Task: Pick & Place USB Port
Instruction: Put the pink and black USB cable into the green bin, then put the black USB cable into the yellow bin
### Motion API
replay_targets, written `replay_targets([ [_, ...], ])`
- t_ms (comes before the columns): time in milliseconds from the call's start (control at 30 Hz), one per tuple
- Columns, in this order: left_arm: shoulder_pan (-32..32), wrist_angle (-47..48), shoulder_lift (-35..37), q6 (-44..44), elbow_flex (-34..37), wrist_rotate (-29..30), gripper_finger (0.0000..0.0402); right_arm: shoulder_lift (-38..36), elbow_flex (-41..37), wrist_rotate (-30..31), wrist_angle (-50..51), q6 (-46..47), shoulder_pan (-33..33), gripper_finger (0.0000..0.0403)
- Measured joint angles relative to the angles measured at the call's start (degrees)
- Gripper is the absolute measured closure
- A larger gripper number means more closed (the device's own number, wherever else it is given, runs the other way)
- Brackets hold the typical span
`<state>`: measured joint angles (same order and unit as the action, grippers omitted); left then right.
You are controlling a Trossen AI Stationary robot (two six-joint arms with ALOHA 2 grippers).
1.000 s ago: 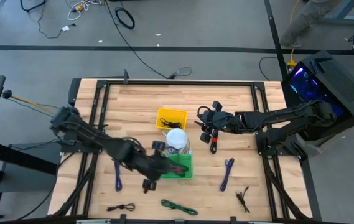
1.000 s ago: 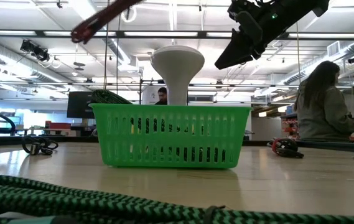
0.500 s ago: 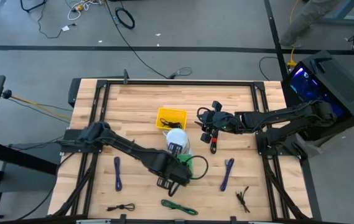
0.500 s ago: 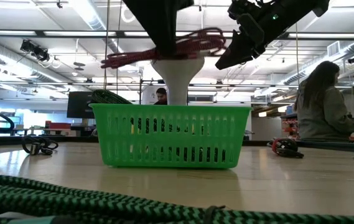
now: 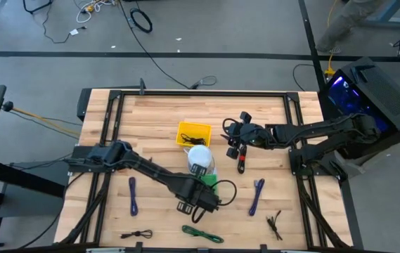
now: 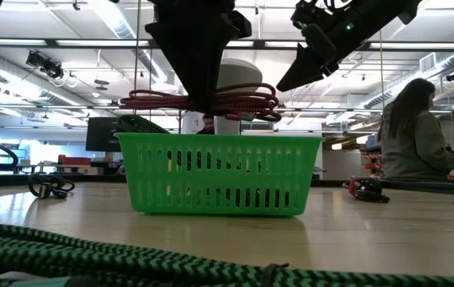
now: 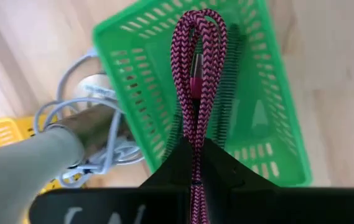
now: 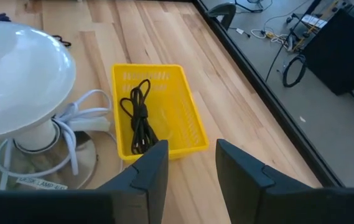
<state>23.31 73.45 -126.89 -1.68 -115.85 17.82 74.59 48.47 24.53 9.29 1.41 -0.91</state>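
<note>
A bundled black cable with red on it lies flat on the table to the right of the green basket [image 5: 207, 182]; the low view shows the cable there too. My right gripper [image 5: 233, 140] hovers open just beyond it, toward the far edge, with nothing between its fingers [image 8: 192, 158]. My left gripper [image 5: 198, 202] is above the green basket [image 6: 219, 175], shut on a maroon braided cord [image 7: 195, 62]. My left gripper pinches the looped maroon cord, several strands together, where they run between its fingers [image 7: 195, 177]. The fingers come from above, pointing down. The cord [image 6: 242, 102] is lifted clear and lies about level just above the basket's rim, its looped end [image 7: 199, 18] reaching past the fingers.
A yellow basket [image 8: 164, 109] holds a black wire tie [image 8: 138, 118]. A white domed stand [image 8: 21, 74] with a white cord is beside the green basket. Purple straps [image 5: 133, 195] [image 5: 257, 195], a green cord [image 5: 201, 233] and black wire ties [image 5: 275, 223] [image 5: 138, 234] lie near the table's near edge.
My left gripper has come down over the green basket, carrying the maroon cord. The cord has dropped from high and slanting to about level just above the basket's rim.
</note>
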Motion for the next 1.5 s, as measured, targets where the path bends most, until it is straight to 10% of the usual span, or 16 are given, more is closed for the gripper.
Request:
replay_targets([
  [667, -0.67, -3.37, 0.00, 2.41, 0.04, 0.82, 0.0252, 0.00, 0.00, -0.15, 0.55, 0.31, 0.11, 0.0268],
  [867, -0.63, 3.52, 0.02, 1.93, -0.74, 9.08, 0.0249, 0.00, 0.00, -0.15, 0.76, 0.34, 0.10, 0.0268],
  [1233, 1.05, 16.37, 5.27, -15.29, -2.96, 9.85, 0.0262, 0.02, 0.02, -0.13, 2.83, 1.31, 0.09, 0.0268],
  [1500, 3.24, 16.52, 18.00, -31.83, 8.87, 13.53, 0.0262, 0.02, 0.02, -0.13, 3.65, 1.14, 0.09, 0.0268],
])
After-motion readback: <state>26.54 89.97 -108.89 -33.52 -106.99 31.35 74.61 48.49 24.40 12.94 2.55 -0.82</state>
